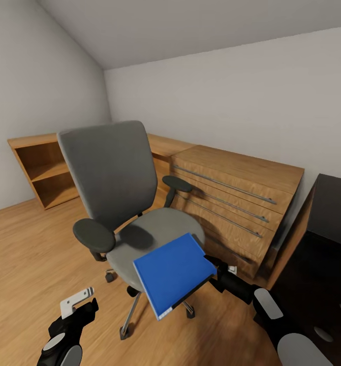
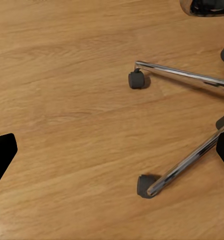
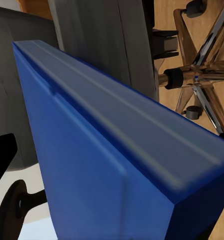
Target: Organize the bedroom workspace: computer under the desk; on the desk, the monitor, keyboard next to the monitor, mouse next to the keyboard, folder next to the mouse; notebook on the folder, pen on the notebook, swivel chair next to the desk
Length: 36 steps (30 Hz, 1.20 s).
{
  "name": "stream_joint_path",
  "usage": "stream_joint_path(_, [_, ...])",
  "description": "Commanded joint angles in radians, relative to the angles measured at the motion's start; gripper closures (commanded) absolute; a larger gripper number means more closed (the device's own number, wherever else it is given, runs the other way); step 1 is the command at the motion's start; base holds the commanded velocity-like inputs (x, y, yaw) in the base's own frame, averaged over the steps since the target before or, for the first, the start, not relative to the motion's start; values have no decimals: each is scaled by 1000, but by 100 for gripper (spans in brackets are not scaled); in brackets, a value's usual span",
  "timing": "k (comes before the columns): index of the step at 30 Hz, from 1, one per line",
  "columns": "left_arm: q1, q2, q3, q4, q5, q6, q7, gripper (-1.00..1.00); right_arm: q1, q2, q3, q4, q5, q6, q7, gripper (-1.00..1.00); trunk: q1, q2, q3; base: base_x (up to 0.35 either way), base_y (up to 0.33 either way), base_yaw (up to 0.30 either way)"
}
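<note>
One swivel chair (image 1: 124, 203) stands on the wood floor (image 1: 33, 264), with two black armrests, a grey back and seat, and a chrome star base on casters. One blue folder (image 1: 173, 272) is in view, tilted, with its far edge over the front edge of the chair seat and its near corner hanging out past the seat above the base; a strip of white page edge shows along its low side. The right gripper (image 1: 218, 272) is at the folder's right-hand edge, clamped on it, with the black arm running back toward the lower right corner of the head view. In the right wrist view the folder (image 3: 106, 160) lies close between the fingers, its page edge toward the camera, with the chair's seat and chrome base (image 3: 202, 75) beyond it. The left gripper (image 1: 79, 302) hangs low over the floor, left of the chair base and well apart from the folder, its fingers spread with nothing between them; its wrist view looks down on two chrome legs (image 2: 187, 162) and their casters. Behind the chair stand one oak dresser (image 1: 236, 198) with four long handles and one open oak shelf unit (image 1: 43, 173). A black desk edge (image 1: 333, 213) shows at the right.
</note>
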Motion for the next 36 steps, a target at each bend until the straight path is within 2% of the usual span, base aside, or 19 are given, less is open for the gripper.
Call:
stream_joint_path(1, [-1,1,-2,-1,6,3,8,-100,-1,0,-4,0,1,7,2,-100,0,0,-1,0,0,0])
stream_joint_path(7, [-1,1,-2,-1,6,3,8,-100,-1,0,-3,0,2,7,1,-100,0,0,-1,0,0,0])
stream_joint_path(8, [-1,1,-2,-1,6,2,8,-100,-1,0,-3,0,2,7,1,100,0,0,-1,0,0,0])
stream_joint_path(19, [-1,1,-2,-1,6,3,8,-100,-1,0,-2,0,3,7,0,100,0,0,-1,0,0,0])
stream_joint_path(36, [-1,1,-3,-2,3,3,10,-100,-1,-1,-4,0,1,8,2,100,-65,119,52,0,0,0])
